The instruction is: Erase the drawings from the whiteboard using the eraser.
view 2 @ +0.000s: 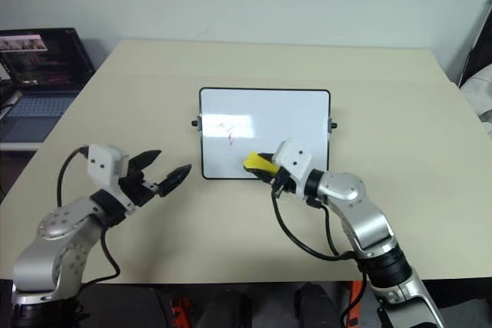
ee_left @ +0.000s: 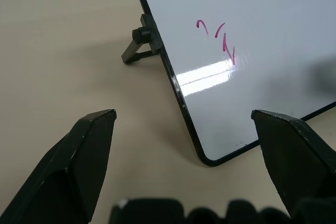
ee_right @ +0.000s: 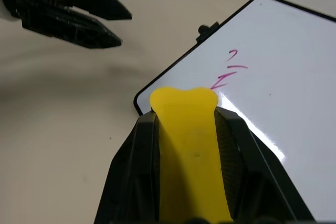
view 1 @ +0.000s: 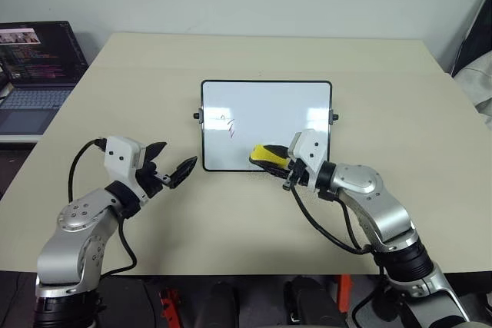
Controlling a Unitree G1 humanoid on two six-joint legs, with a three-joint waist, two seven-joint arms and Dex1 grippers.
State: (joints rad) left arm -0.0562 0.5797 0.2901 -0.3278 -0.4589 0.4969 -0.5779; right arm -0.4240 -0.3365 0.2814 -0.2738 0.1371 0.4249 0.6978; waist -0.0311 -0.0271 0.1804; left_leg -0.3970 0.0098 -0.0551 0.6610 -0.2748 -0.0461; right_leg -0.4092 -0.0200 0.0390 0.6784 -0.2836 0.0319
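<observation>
Right wrist view: eraser [ee_right: 189,145] clamped in right tool [ee_right: 191,129], near drawings [ee_right: 228,69].

Left hand [view 1: 171,172] spread (level), right hand [view 1: 278,160] clamped

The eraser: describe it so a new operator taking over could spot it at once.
Find the whiteboard in the middle of the beige table. At its near edge, the right tool grips the eraser, a small yellow oblong block, the only yellow thing there.

laptop [view 1: 34,74] cut off at frame edge, eraser [ee_right: 190,145] underside hidden
</observation>
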